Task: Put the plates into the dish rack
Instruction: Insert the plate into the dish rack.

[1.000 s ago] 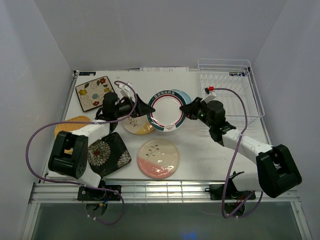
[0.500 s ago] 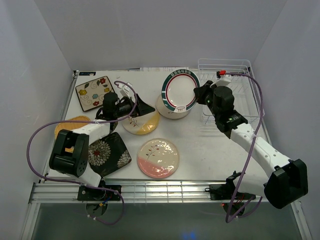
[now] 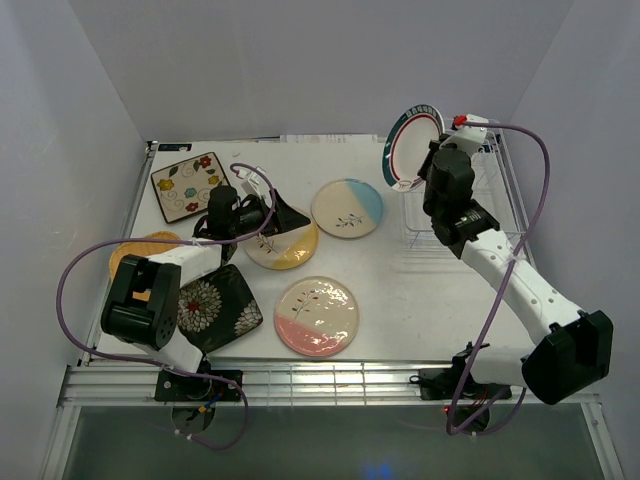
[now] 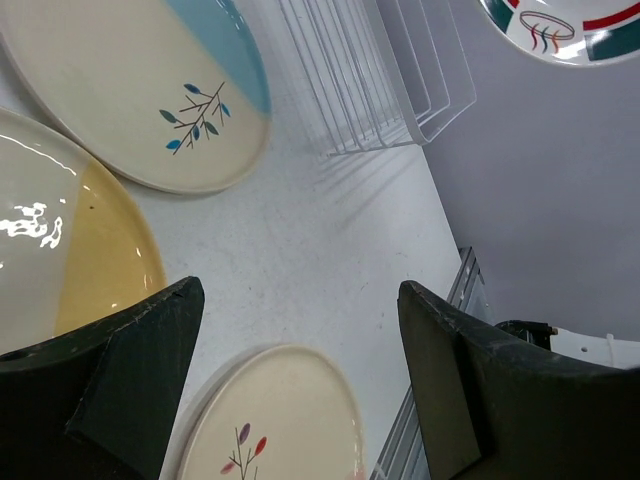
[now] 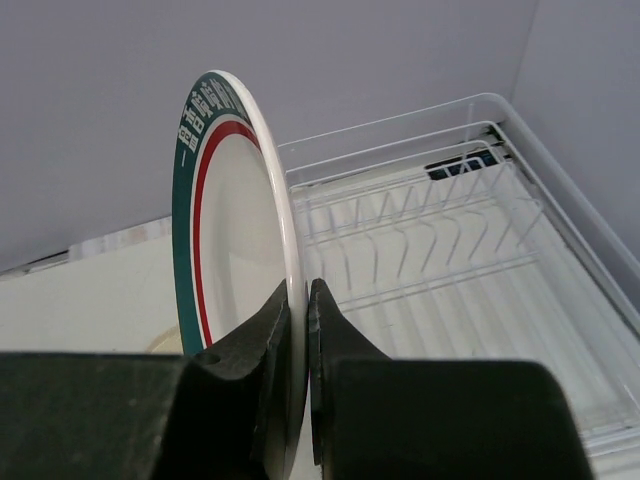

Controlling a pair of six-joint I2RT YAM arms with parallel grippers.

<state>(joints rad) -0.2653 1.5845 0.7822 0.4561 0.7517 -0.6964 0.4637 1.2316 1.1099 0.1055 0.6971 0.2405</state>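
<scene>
**Teal plate up on edge beside the rack**

Seven plates in all: six down on the table (image 3: 420, 290), one in the air. From the left:
- orange-yellow round (image 3: 128, 256), partly hidden under the left arm
- flowered square (image 3: 187, 186) at the back
- black floral square (image 3: 215, 308) toward the front
- yellow-half round (image 3: 285, 247)
- pink-half round (image 3: 316, 316), nearest the front edge
- blue-half round (image 3: 347, 208) behind it
- teal plate (image 3: 412, 147), held high on edge at the back left corner of the one rack (image 5: 430, 240), not yet among the tines

Two grippers. First the left gripper (image 4: 300, 295): spread wide and holding nothing. Hangs low over bare table with the yellow-half, blue-half and pink-half rounds around it. Contact with the yellow-half round not clear from either view.

Then the right gripper (image 5: 297, 300): pinched tight on the lower rim of the teal plate, one finger on each face. Rack wires just to the right of it in the wrist view.

Against a second ago:
- Teal plate then near flat at mid-table, lying over the blue-half round and hiding most of it.
- Half a second ago lifted and tilted, nearer the rack's left side.
- Now higher, further back and right, and close to upright.
- Blue-half round now fully uncovered.
- Left arm and the other five plates placed as before.
</scene>
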